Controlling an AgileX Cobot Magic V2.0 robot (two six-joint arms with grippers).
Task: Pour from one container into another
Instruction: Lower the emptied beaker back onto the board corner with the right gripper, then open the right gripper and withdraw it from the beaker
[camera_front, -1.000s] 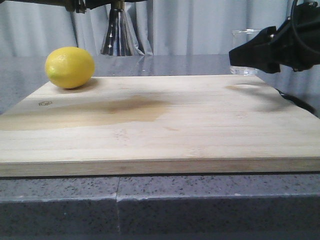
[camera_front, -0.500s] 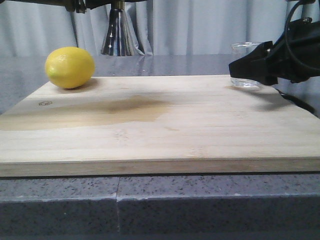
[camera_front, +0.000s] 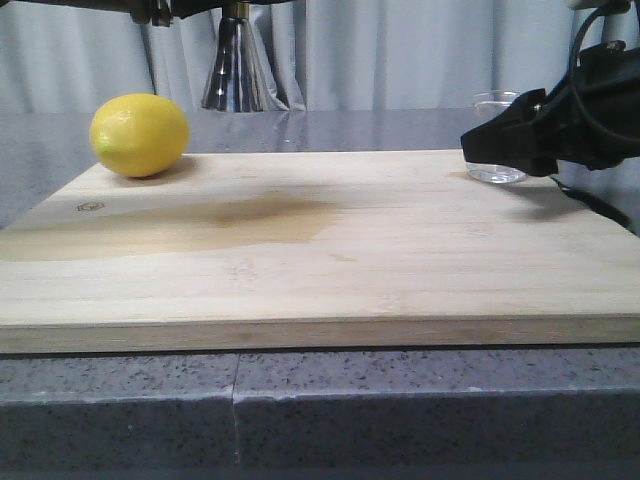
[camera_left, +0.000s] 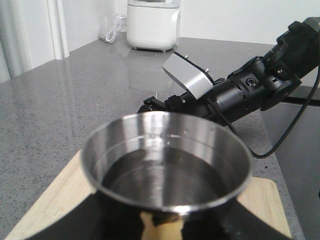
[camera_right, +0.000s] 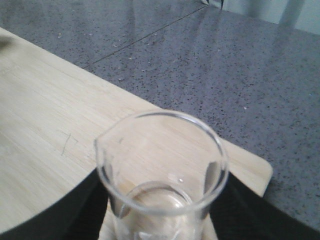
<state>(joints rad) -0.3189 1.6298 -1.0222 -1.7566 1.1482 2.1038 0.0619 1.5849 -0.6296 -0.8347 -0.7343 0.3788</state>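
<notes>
The steel jigger hangs upright above the far left of the wooden board. In the left wrist view its open cup fills the foreground. My left gripper is shut on its brass-banded waist. I cannot tell whether liquid is in it. At the board's far right corner, the clear glass beaker stands upright with its base at or just above the wood. My right gripper is opening around it. In the right wrist view the beaker looks nearly empty between the dark fingers.
A yellow lemon lies on the board's far left corner, below and left of the jigger. The board rests on a grey speckled counter. A black cable trails off the right arm. A white appliance stands at the counter's far end.
My right gripper has lowered the beaker to the board's far right corner. The jigger, the left gripper and the lemon have not moved.
</notes>
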